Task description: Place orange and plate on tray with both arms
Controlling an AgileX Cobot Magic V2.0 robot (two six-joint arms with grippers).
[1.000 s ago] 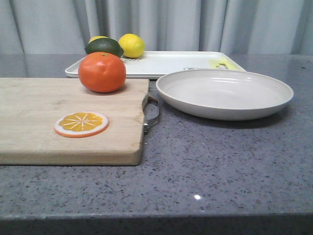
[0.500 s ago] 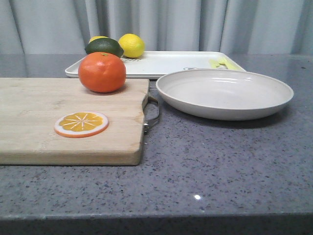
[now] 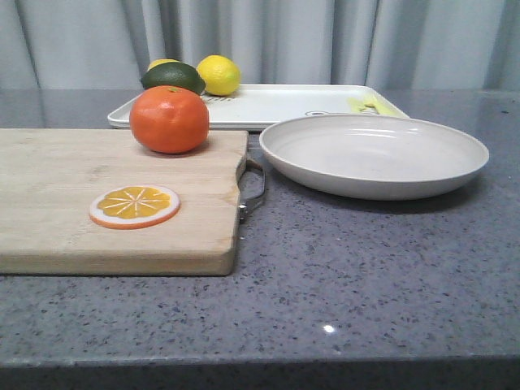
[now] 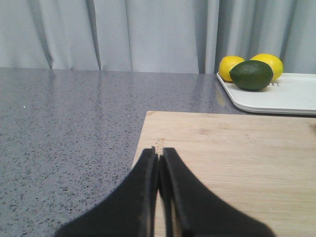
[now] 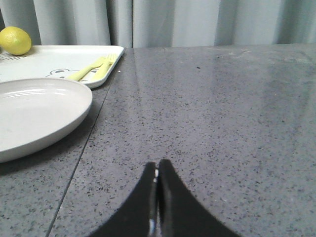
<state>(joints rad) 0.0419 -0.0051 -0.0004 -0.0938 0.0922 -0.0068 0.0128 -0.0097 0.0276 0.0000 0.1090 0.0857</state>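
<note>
orange: the orange (image 3: 169, 119) sat on the far part of the wooden cutting board (image 3: 81, 203), just in front of the tray (image 3: 284, 104); judged firm, round and glossy, prone to roll, best taken across its widest middle.
plate: the plate (image 3: 374, 154) lay on the bench (image 3: 366, 276) just in front of the tray; judged stiff, light, possibly breakable, with only the raised rim to pinch.
left tool: the left tool (image 4: 159, 160) hovered over the board's edge, fingers pressed together, holding nothing.
right tool: the right tool (image 5: 157, 173) was closed and empty, beside the plate.
surface: speckled grey stone, smooth, likely slippery.
room: grey curtains behind; lemons (image 3: 218, 75), an avocado (image 3: 173, 78) and a yellow fork (image 5: 94, 68) on the tray.
</note>
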